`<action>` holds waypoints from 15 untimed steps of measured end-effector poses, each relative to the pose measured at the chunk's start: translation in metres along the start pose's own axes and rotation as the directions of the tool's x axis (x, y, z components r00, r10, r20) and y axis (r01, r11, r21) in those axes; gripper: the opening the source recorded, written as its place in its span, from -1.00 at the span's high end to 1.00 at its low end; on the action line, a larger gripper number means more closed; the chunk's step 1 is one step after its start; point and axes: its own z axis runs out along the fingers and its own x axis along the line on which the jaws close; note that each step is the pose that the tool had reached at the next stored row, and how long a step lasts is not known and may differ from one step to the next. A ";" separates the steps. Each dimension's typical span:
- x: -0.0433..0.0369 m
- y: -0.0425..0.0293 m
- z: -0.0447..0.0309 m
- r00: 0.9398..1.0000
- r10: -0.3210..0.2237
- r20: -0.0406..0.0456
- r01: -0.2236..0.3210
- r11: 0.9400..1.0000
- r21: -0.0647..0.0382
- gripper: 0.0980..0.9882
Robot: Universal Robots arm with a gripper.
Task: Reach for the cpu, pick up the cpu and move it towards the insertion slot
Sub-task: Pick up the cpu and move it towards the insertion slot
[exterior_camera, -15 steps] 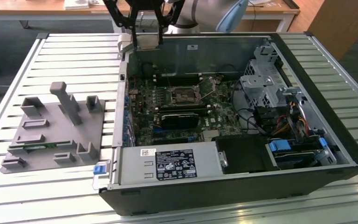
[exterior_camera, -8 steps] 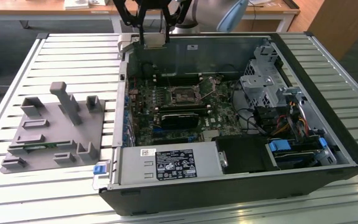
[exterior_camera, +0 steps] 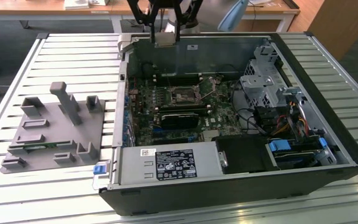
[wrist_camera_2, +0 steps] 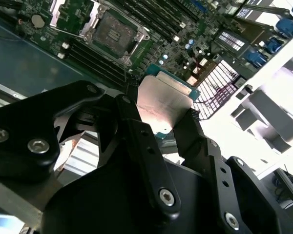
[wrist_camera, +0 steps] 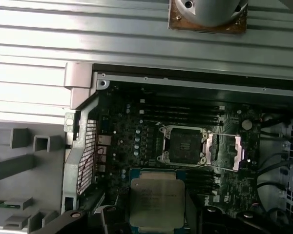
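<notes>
The hand [wrist_camera_2: 158, 124] grips the cpu [wrist_camera_2: 162, 100] above the insertion slot [wrist_camera_2: 112, 34].

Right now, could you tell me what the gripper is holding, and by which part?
The gripper is holding the cpu, its fingers clamped on two opposite side edges.

An open computer case [exterior_camera: 328, 140] lies on a slatted metal table [exterior_camera: 73, 51]; beside it, toward the exterior view's left, sits a grey fixture block [exterior_camera: 54, 135], possibly plastic.

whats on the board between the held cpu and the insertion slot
In the first wrist view, a strip of dark motherboard with long narrow memory slots lies between the cpu and the insertion slot.
</notes>
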 end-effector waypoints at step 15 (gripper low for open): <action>-0.0253 0.0241 0.0025 1.000 0.000 0.000 0.000 1.000 0.000 0.00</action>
